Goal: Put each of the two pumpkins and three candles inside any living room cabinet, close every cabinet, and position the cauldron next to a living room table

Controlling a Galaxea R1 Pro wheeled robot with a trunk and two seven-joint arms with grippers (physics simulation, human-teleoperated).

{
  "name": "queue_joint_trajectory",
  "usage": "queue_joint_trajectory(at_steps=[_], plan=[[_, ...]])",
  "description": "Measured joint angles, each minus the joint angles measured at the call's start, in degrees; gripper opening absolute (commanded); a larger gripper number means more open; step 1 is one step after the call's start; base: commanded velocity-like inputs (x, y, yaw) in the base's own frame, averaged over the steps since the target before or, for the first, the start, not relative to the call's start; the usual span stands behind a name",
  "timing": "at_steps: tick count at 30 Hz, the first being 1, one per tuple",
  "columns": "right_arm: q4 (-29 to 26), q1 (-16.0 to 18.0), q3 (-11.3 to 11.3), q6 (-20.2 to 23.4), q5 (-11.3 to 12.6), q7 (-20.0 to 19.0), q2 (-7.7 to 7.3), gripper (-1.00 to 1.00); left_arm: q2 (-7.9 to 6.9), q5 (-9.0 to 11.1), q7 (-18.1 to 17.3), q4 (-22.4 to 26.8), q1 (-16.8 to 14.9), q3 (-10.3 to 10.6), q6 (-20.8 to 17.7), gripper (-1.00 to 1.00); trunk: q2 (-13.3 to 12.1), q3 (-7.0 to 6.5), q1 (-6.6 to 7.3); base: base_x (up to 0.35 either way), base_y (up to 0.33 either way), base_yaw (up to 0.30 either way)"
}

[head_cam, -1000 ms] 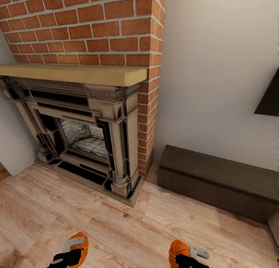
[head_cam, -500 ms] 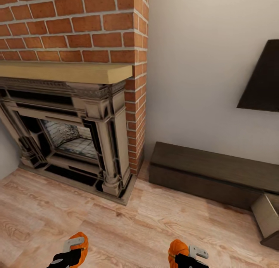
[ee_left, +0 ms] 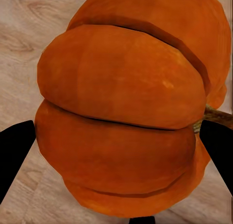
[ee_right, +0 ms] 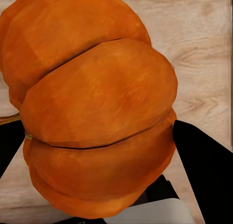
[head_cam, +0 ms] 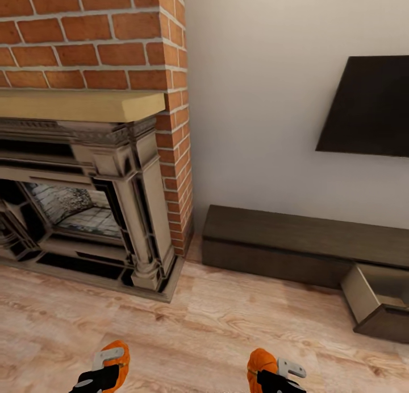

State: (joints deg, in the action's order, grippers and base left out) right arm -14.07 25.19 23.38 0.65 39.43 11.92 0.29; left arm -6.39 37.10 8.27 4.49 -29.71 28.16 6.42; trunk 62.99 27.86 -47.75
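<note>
While we carry a pumpkin in each gripper, the step in hand is the run to the cabinet (head_cam: 284,242), far right against the wall. Our left gripper (head_cam: 108,369) is clenched on the left pumpkin (head_cam: 118,359), low at the near edge; the wrist view shows its black fingers (ee_left: 14,153) pressed to either side. Our right gripper (head_cam: 272,373) grips the right pumpkin (head_cam: 260,365) likewise. A drawer (head_cam: 378,302) seems pulled out at the cabinet's right end, though the frame cuts it, so we cannot be sure how far. Next we judge we must roll right and forward over the floor (head_cam: 227,325), away from the fireplace (head_cam: 85,211), until that opening is within reach
</note>
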Motion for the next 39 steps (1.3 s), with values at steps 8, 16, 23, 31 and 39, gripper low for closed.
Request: queue_joint_trajectory(at_steps=[8, 16, 23, 31, 39], plan=[[0.0, 0.0, 0.1, 0.0, 0.0, 0.0, 0.05, -1.00, 0.00, 0.0, 0.0, 0.0, 0.0, 0.0, 0.0, -1.00, 0.0, 0.30, 0.00, 0.000, 0.000, -0.256], [0.0, 0.0, 0.0, 0.0, 0.0, 0.0, 0.08, -1.00, 0.00, 0.0, 0.0, 0.0, 0.0, 0.1, 0.0, -1.00, 0.0, 0.60, 0.00, 0.000, 0.000, -0.256], [0.1, 0.0, 0.0, 0.0, 0.0, 0.0, 0.01, -1.00, 0.00, 0.0, 0.0, 0.0, 0.0, 0.0, 0.0, -1.00, 0.0, 0.86, 0.00, 0.000, 0.000, -0.256], [0.1, 0.0, 0.0, 0.0, 0.0, 0.0, 0.07, -1.00, 0.00, 0.0, 0.0, 0.0, 0.1, 0.0, 0.0, -1.00, 0.0, 1.16, 0.00, 0.000, 0.000, -0.256], [0.1, 0.0, 0.0, 0.0, -0.1, 0.1, 0.04, -1.00, 0.00, 0.0, 0.0, 0.0, 0.2, 0.0, 0.0, -1.00, 0.0, 1.46, 0.00, 0.000, 0.000, -0.256]])
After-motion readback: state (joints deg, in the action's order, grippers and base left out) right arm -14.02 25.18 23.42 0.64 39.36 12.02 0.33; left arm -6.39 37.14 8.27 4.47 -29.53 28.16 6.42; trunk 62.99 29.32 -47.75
